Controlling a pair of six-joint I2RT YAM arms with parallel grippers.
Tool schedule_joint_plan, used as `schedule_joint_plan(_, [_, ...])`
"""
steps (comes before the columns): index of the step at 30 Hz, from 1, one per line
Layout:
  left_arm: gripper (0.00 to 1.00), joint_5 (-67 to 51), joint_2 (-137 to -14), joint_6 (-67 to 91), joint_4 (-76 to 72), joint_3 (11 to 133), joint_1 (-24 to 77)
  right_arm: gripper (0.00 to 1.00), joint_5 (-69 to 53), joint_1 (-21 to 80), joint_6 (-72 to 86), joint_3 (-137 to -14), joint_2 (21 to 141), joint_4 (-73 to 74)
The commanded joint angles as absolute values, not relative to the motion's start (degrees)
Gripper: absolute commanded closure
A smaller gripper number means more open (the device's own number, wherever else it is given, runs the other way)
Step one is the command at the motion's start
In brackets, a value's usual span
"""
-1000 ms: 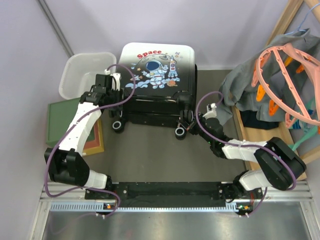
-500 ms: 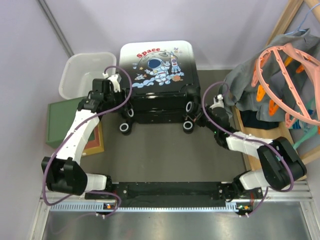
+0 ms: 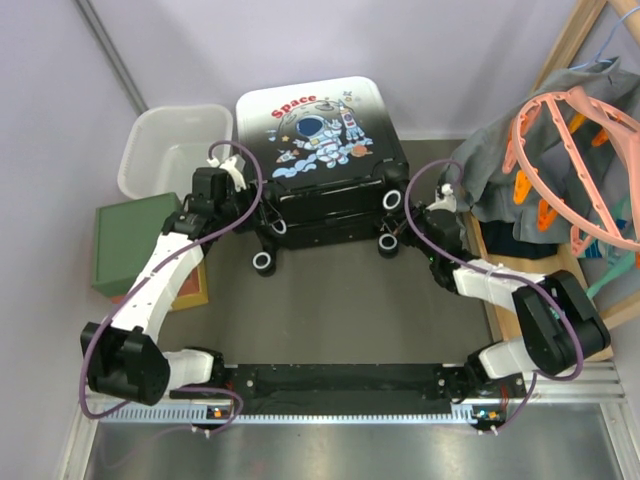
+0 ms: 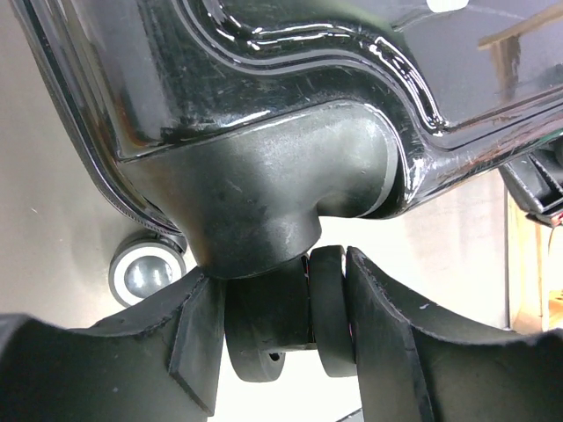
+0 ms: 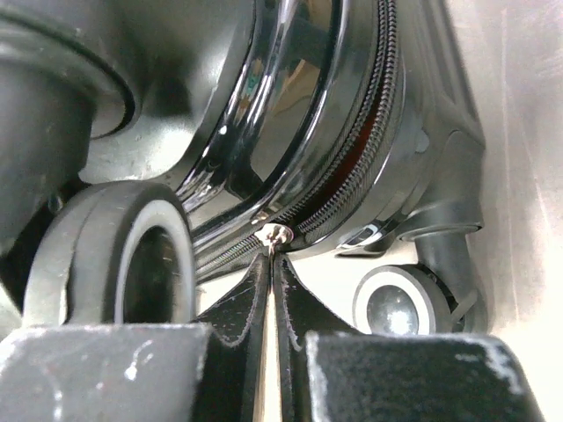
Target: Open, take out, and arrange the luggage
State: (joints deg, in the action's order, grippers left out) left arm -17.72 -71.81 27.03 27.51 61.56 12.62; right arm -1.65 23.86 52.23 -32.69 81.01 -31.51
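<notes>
View from above my two-arm rig: the luggage (image 3: 320, 140) lies flat on the grey tabletop (image 3: 330, 320), at the far side and roughly centred. Its astronaut-printed shell faces up and its black wheels point toward the arm bases. A white basket (image 3: 165, 150) stands just beside it on the left, and grey clothing (image 3: 500, 170) hangs well off to the right.

My left hand (image 4: 281, 272) is at the case's left wheel corner. In its wrist view the two fingers sit partly spread with a double wheel (image 4: 330, 308) clamped between them, so I read this hand as bracing the case.

My right hand (image 5: 274, 259) is at the right wheel corner. Its fingers are pressed fully together, and a small metal zipper pull (image 5: 275, 233) sits right at their tips. It looks pinched there, though the contact is too small for me to be sure. The zipper (image 5: 352, 193) curves away along the seam with its teeth parted.

I judge the task to be barely begun. The two shells are closed on each other and only a strip of dark red interior shows. Unzipping the rest of the seam, lifting the shell open, taking things out and arranging them all remain to be done.
</notes>
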Motion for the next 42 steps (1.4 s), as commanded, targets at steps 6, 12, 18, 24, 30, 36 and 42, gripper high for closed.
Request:
schedule_joint_plan(6, [1.0,-32.3,-74.4,29.5,25.0,64.0,20.1,1.0,4.4,37.8,58.4,-31.1,78.4,-35.6])
schedule_joint_plan(12, [1.0,-31.5,-74.8,28.9,25.2,64.2,21.4,1.0,10.9,43.7,59.2,-35.0,76.2,-30.9])
schedule_joint_plan(18, [1.0,-30.9,-74.8,28.4,26.0,66.3,22.9,1.0,9.3,48.1,56.4,-45.8,84.7,-27.5])
schedule_joint_plan(24, [1.0,-30.1,-73.7,26.5,28.6,67.0,22.9,1.0,10.4,54.2,53.0,-51.1,88.9,-25.8])
schedule_joint_plan(30, [1.0,-30.9,-72.9,27.1,30.1,66.3,22.9,1.0,6.0,58.4,49.7,-57.7,95.2,-26.3])
schedule_joint_plan(36, [1.0,-30.6,-72.0,26.5,32.8,68.1,22.8,1.0,4.0,58.6,49.6,-60.2,97.7,-27.7])
schedule_joint_plan(42, [1.0,-31.3,-71.8,26.9,33.0,67.9,22.8,1.0,1.1,58.9,50.4,-63.0,101.0,-28.2])
